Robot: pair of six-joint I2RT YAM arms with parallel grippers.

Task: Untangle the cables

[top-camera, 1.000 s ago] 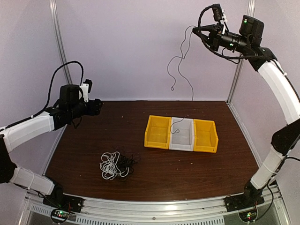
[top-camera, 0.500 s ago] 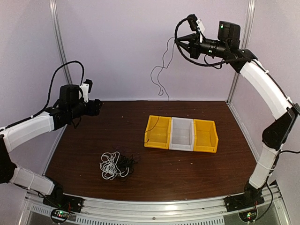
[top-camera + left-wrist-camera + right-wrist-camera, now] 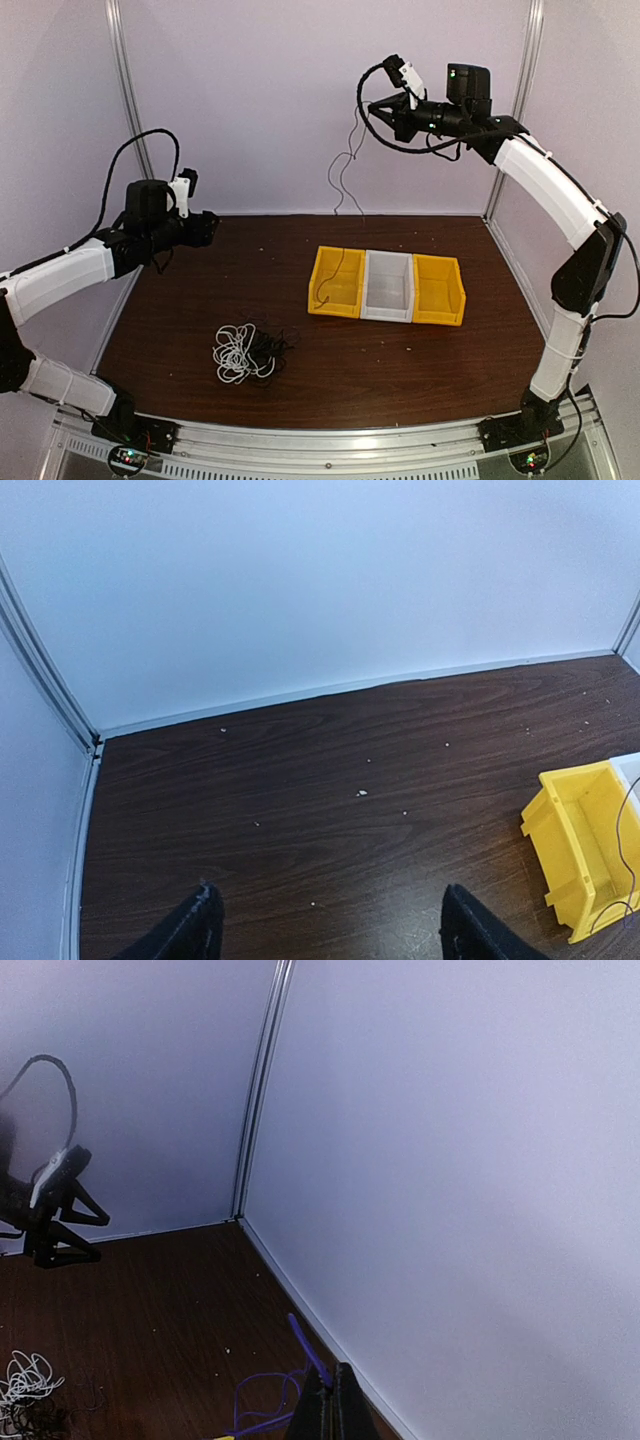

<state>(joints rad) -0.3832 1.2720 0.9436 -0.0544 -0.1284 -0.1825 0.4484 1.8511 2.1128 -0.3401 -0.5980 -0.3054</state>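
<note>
Yellow left bin (image 3: 332, 305) | cable (image 3: 350, 155) end inside | right pincer (image 3: 371, 104) clamps cable high

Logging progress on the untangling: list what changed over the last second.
The right gripper, shut on a thin cable, swung left and lower, dragging the cable's hanging end from the grey bin into the left yellow bin. Nothing was grasped or released. The left gripper, open, the tangle and the bins stayed put.
</note>
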